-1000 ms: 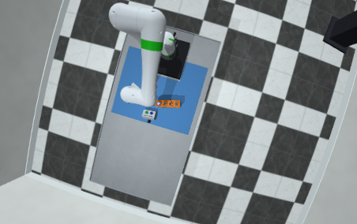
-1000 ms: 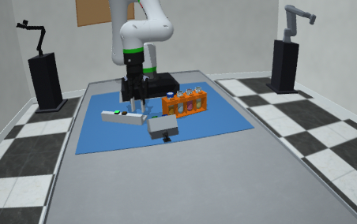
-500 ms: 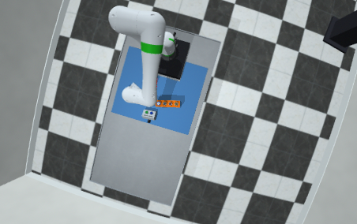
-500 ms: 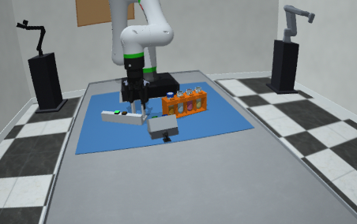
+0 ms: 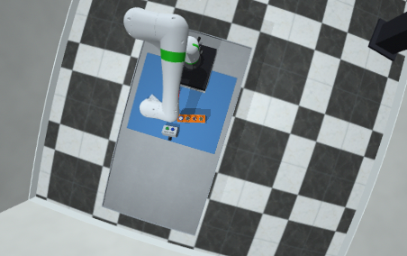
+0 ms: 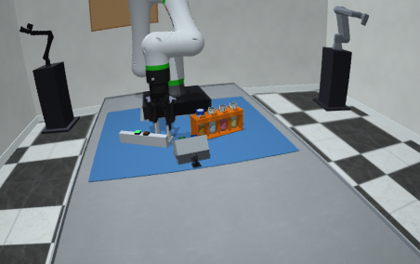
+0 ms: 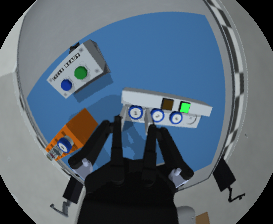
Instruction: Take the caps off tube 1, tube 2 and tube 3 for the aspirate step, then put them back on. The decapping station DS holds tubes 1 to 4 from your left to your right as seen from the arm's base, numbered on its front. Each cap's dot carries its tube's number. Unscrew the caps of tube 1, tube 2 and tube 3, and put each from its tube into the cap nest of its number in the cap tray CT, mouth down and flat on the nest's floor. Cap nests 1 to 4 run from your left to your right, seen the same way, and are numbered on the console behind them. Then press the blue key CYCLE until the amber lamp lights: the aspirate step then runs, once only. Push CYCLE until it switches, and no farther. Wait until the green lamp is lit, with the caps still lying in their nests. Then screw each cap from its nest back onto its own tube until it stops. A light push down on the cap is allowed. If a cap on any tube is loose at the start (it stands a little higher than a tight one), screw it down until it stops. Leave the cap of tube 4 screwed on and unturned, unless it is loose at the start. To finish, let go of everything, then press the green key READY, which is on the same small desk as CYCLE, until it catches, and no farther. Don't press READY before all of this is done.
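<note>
The orange decapping station (image 6: 216, 122) holds four tubes; one end tube carries a blue-dotted cap (image 6: 200, 112) and the other three stand open. It also shows in the wrist view (image 7: 70, 137). The white cap tray (image 7: 165, 111) holds three caps in its nests (image 7: 156, 116), and its green lamp (image 7: 184, 107) is lit. My gripper (image 7: 135, 112) hangs just above the tray's end, fingers partly open on either side of the end cap (image 7: 136, 112), holding nothing. In the exterior view the gripper (image 6: 161, 125) stands over the tray (image 6: 143, 138).
The small key desk (image 7: 76, 72) with the blue key (image 7: 67, 86) and the green key (image 7: 80, 74) lies beside the tray and in front of the station (image 6: 190, 149). The arm's black base block (image 6: 180, 98) stands behind. All rest on a blue mat.
</note>
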`<action>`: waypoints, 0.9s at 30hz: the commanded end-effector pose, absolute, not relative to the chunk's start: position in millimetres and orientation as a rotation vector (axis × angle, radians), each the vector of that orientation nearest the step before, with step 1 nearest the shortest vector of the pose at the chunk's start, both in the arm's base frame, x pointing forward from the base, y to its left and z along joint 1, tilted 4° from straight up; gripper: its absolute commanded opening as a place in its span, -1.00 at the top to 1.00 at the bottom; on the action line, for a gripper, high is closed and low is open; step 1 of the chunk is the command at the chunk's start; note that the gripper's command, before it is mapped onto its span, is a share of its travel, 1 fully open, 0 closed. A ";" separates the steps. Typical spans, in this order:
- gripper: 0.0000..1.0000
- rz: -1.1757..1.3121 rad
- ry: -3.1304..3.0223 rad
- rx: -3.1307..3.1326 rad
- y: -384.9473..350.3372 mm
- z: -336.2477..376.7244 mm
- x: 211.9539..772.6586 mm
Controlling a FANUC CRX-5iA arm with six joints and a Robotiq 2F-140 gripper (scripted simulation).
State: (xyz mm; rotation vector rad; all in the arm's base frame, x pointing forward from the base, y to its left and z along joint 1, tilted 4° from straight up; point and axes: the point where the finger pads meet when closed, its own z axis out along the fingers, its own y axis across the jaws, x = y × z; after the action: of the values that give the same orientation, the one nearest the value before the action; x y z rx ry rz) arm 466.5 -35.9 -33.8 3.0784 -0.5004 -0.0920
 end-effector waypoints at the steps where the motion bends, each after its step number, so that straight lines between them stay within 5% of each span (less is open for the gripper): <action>1: 0.41 -0.091 -0.500 3.078 -36.0 -34.4 466.7; 6: 0.41 -0.091 -0.500 3.078 -36.0 -35.4 466.6; 7: 1.00 -0.091 -0.500 3.078 -36.0 -35.4 466.6; 27: 1.00 -0.091 -0.500 3.078 -35.6 -5.5 468.4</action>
State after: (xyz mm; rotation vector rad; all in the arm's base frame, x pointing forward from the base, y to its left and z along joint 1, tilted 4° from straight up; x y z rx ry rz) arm 467.5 -35.8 -18.2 3.0784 -0.5004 -0.0914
